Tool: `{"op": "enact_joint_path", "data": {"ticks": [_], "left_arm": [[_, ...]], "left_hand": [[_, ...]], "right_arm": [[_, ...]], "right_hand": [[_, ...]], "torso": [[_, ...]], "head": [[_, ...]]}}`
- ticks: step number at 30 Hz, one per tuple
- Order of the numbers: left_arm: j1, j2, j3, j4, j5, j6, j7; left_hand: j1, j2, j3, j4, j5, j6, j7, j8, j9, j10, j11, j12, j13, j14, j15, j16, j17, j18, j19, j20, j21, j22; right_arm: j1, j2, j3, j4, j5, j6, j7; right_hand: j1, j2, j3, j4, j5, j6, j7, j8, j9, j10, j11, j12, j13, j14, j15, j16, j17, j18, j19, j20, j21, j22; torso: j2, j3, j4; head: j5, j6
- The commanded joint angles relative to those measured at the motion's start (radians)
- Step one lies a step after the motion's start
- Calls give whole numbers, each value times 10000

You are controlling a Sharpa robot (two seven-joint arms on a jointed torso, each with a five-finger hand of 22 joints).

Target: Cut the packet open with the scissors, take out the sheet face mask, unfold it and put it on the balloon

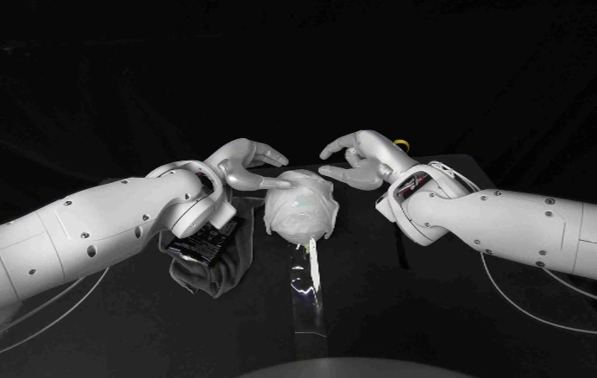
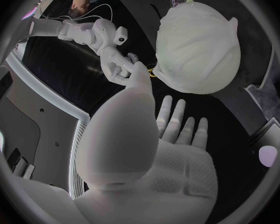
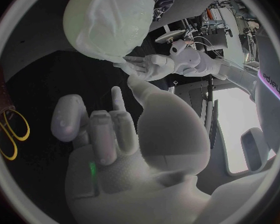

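1. The sheet face mask (image 1: 298, 198) already lies draped over the balloon (image 1: 304, 233). As I judge it, the step in hand is smoothing and seating the mask.
2. The left hand (image 1: 247, 164) is on the left side of the balloon. Its fingers are spread wide and it holds nothing. One fingertip looks to rest on the mask at the balloon's far top edge, though I cannot be sure it touches.
3. The right hand (image 1: 358, 160) is just beside the balloon on the right. It is also empty, with its fingers loosely curved and apart, and it stands a little clear of the mask.
4. To do this well, press lightly with flat finger pads, not tips. The balloon will give and roll under a firm push, and the wet sheet will drag with it.
5. Work from the top of the balloon outward and down, one hand steadying while the other strokes, so that folds flatten instead of bunching.
6. The left wrist view shows a loose flap at the mask's edge (image 2: 232, 23). That edge probably needs laying down.
7. Keep both hands off the clear strip (image 1: 306, 287) that runs from the balloon's neck toward the robot. A knock there could turn the balloon.
8. The scissors (image 3: 11, 133), with yellow handles, lie beyond the balloon on the right, behind the right hand. The dark packet (image 1: 203, 244) lies to the left of the balloon, under the left wrist.
9. The packet carries a small block of pale print, too small to read. I can make out no brand on the mask, balloon or scissors.
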Motion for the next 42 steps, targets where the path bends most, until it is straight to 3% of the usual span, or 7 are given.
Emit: {"op": "enact_joint_path", "data": {"ticks": [1, 4, 8, 12, 18, 26, 42], "left_arm": [[114, 34, 37, -136, 15, 661, 691], [219, 112, 51, -338, -76, 811, 692], [342, 337, 61, -710, -476, 1147, 641], [402, 618, 68, -1061, -1092, 1489, 604], [445, 1092, 74, -1591, -1976, 1739, 731], [466, 1549, 74, -2128, -3155, 1787, 687], [471, 1592, 78, -2090, -3662, 1762, 597]], "left_hand": [[-8, 191, 209, -6, -70, 174, 598, 72, 29, 210, 78, -2, -9, 227, 67, 81, 50, -103, -81, 2, -55, -17], [58, 460, 609, -28, -79, 288, 691, 86, 42, 405, 195, -7, -9, 544, 161, 207, 123, -100, -68, 2, -62, -23], [420, 1182, 1348, -162, -90, 807, 714, 273, 122, 1100, 451, 192, 46, 1363, 322, 561, 314, -54, -86, -11, -91, -41], [1198, 1858, 2164, -400, -77, 1531, 523, 383, 127, 1859, 182, 383, 54, 3863, 32, 1804, 942, -57, 326, -7, 103, 31], [846, 1718, 2310, -118, -92, 2289, 339, 427, 93, 2352, 12, 355, -10, 4268, -110, 1993, 1058, -51, 398, -20, 107, 19], [843, 1438, 2297, -172, -91, 2320, 347, 223, -16, 2346, 50, 195, -33, 4163, -59, 1927, 1063, 9, 341, -25, 55, -9], [1076, 1335, 2613, -313, -89, 2547, 261, -61, -168, 2343, 143, -86, -32, 4071, 35, 1873, 1105, 324, 159, -33, -78, -61]], "right_arm": [[-53, -13, -1, -6, 452, 31, 137], [-105, -8, -1, -48, 483, 188, 29], [-177, 24, -1, -98, 503, 340, -89], [-232, 78, -1, -153, 503, 431, -181], [-291, 213, -1, -301, 443, 530, -321], [-341, 406, -1, -481, 409, 688, -402], [-365, 592, 0, -617, 238, 967, -541]], "right_hand": [[68, 13, -48, 13, 45, 15, 9, -41, 4, 1042, 50, 55, 2636, 1045, 76, 44, 2626, 162, -39, 41, -36, 14], [76, 28, -49, 21, 45, -2, 20, -60, 0, 1042, 57, 55, 2636, 1045, 81, 44, 2626, 174, -68, 50, -77, -21], [75, 28, -67, 35, 41, -31, 36, -91, -8, 1042, 71, 55, 2636, 1045, 92, 44, 2626, 180, -83, 64, -102, -37], [69, 1, -137, 70, 30, -130, 77, -185, -32, 1042, 110, 55, 2636, 1045, 128, 44, 2626, 212, -172, 105, -230, -136], [101, -39, -344, 148, 18, -455, 209, -462, -96, 1042, 235, 55, 2636, 1045, 247, 44, 2626, 289, -438, 218, -586, -399], [195, 57, -364, 161, 7, -327, 199, -438, -69, 1042, 237, 55, 2636, 1045, 262, 44, 2626, 281, -404, 249, -548, -341], [624, 481, -114, 73, -12, 361, -24, -253, 31, 1042, 45, 55, 2636, 1045, 111, 44, 2626, 250, -232, 157, -371, -135]], "torso": [[2, 2, 7], [22, 0, 0], [20, 0, -1], [19, 0, -5], [5, 6, -3], [26, 16, -6], [15, 4, 10]], "head": [[0, 21], [-9, 37], [6, 23], [16, -5], [25, -3], [2, -17], [-62, -42]]}}
